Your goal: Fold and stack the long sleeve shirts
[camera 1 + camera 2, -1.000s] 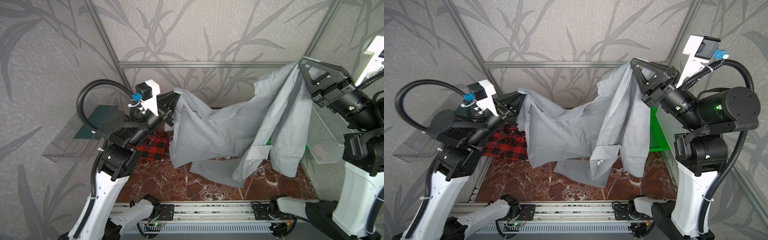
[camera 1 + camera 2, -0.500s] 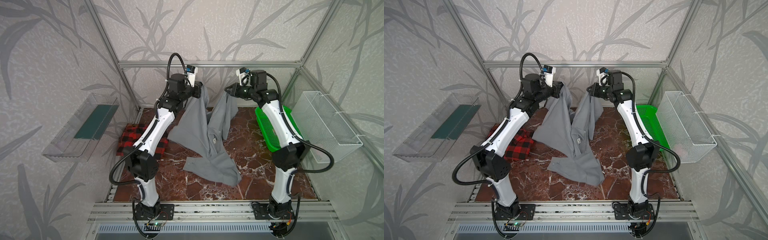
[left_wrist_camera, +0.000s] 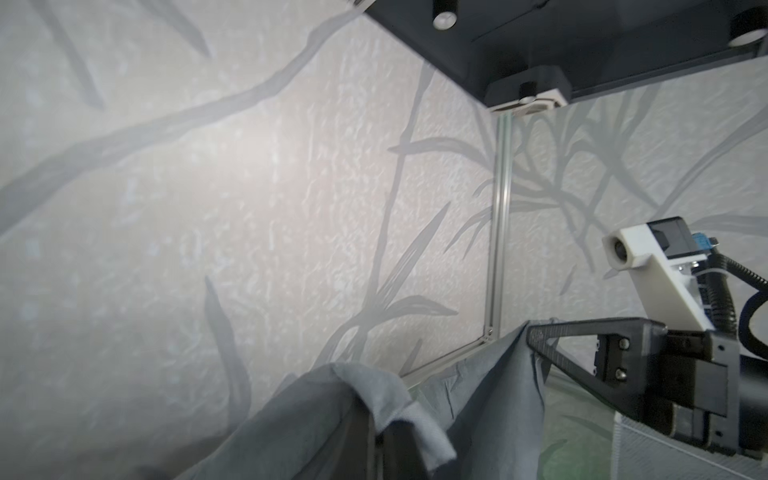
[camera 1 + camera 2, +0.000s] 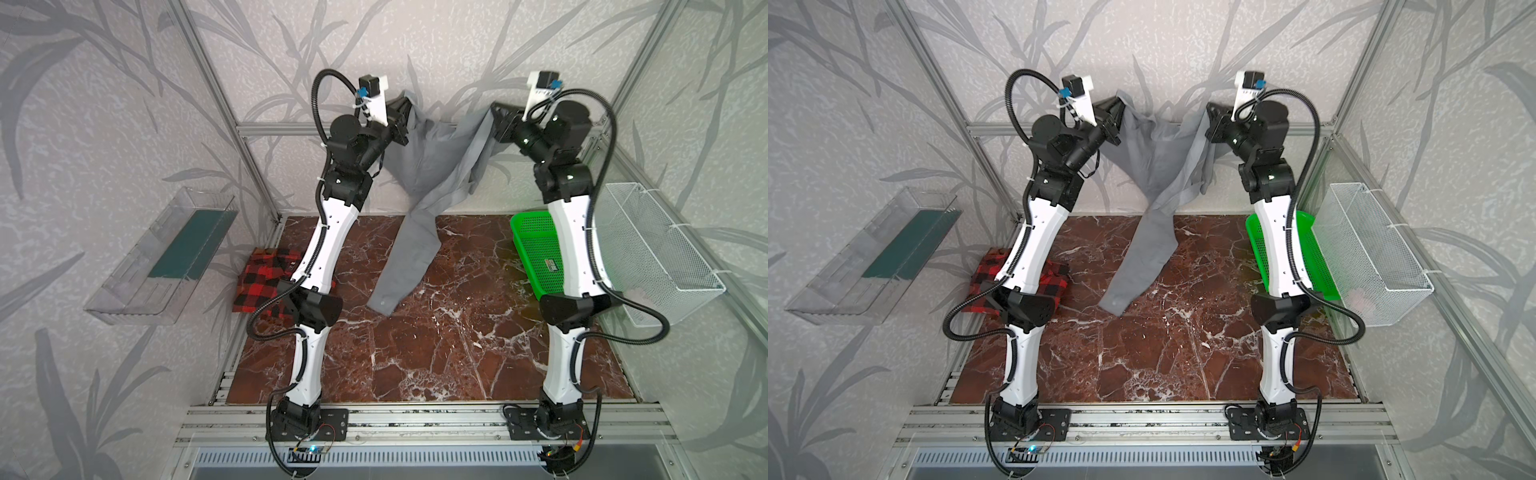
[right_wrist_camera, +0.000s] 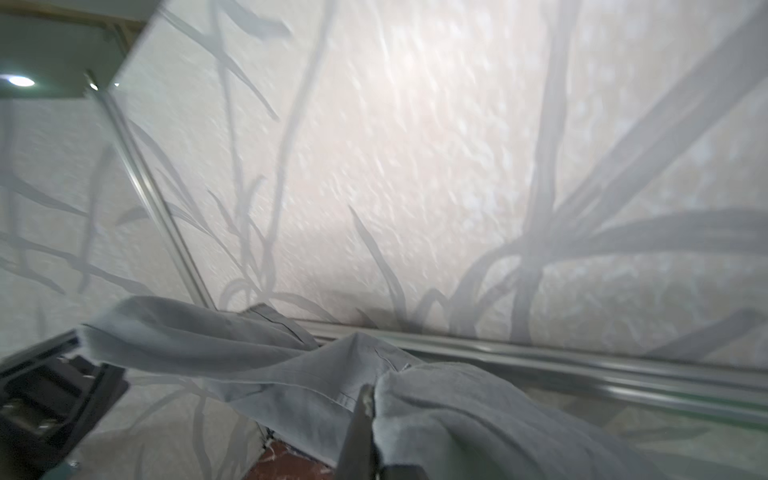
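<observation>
Plaid shirt (image 4: 266,284) lies bunched at the left edge of the table (image 4: 436,357), partly behind the left arm (image 4: 328,245). Left gripper (image 4: 404,109), raised near the back wall (image 4: 449,54), is clamped on the gray shirt (image 4: 432,164), which sags between both claws with one sleeve trailing onto the marble. Right gripper (image 4: 495,111) pinches its other upper edge; green basket (image 4: 534,249) sits far right

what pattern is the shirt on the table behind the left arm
Red-and-black buffalo plaid; the shirt shows best in a top view.

Pale leaf-patterned walls (image 4: 104,104), aluminium frame (image 4: 282,129), veined red-brown marble floor (image 4: 436,353), white wire basket (image 4: 665,266)
</observation>
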`<act>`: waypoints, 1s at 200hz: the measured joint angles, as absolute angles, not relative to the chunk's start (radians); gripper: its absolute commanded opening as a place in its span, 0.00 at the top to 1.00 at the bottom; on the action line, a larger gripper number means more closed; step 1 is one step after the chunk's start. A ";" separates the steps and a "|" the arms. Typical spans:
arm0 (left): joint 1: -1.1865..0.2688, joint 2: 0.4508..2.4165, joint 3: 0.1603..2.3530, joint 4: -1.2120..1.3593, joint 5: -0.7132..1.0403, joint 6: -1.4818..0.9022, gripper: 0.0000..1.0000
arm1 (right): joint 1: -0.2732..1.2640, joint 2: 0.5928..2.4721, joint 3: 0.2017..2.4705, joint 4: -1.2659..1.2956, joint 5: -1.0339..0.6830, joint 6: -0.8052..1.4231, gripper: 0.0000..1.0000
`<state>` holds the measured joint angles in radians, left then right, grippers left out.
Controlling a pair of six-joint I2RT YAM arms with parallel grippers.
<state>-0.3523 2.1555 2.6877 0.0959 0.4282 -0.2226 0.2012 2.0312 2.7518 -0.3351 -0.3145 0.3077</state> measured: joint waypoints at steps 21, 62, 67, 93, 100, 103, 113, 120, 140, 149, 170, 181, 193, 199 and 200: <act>-0.347 1.997 2.606 0.197 0.503 -0.233 1.00 | 0.216 1.851 2.766 -0.217 -0.308 0.244 1.00; -0.306 1.620 2.219 0.476 0.586 -0.232 1.00 | 0.147 1.529 2.573 0.003 -0.399 0.246 1.00; -0.311 1.561 2.128 0.500 0.587 -0.209 1.00 | 0.149 1.484 2.510 0.028 -0.432 0.252 1.00; -0.349 1.304 1.654 0.590 0.574 -0.112 1.00 | 0.151 1.299 2.127 0.157 -0.569 0.300 1.00; -0.353 1.240 1.521 0.606 0.563 -0.089 1.00 | 0.152 1.253 1.987 0.197 -0.607 0.325 1.00; -0.354 1.218 1.476 0.612 0.555 -0.079 1.00 | 0.152 1.238 1.935 0.214 -0.619 0.331 1.00; -0.354 1.148 1.301 0.616 0.535 -0.049 1.00 | 0.156 1.193 1.757 0.243 -0.665 0.374 1.00; -0.355 1.111 1.187 0.614 0.516 -0.030 1.00 | 0.161 1.165 1.641 0.270 -0.691 0.397 1.00; -0.373 1.018 0.871 0.609 0.431 -0.003 1.00 | 0.197 1.142 1.358 0.310 -0.735 0.477 1.00; -0.388 0.970 0.749 0.591 0.389 0.004 1.00 | 0.228 1.132 1.253 0.308 -0.742 0.491 1.00; -0.459 0.823 0.553 0.509 0.289 0.016 1.00 | 0.342 1.090 1.081 0.256 -0.748 0.492 1.00; -0.519 0.731 0.509 0.468 0.230 0.033 1.00 | 0.402 1.044 1.016 0.233 -0.748 0.482 1.00; -0.568 0.656 0.504 0.436 0.185 0.053 1.00 | 0.449 0.992 0.981 0.197 -0.736 0.464 1.00; -0.585 0.633 0.506 0.429 0.168 0.063 1.00 | 0.462 0.966 0.976 0.178 -0.726 0.451 1.00; -0.588 0.628 0.507 0.428 0.164 0.065 1.00 | 0.464 0.961 0.976 0.173 -0.723 0.447 1.00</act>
<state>-0.5877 0.6281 0.5072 0.4282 0.1642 0.0650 0.4637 0.9607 0.9760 0.1730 -0.7231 0.4469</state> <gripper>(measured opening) 0.048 0.047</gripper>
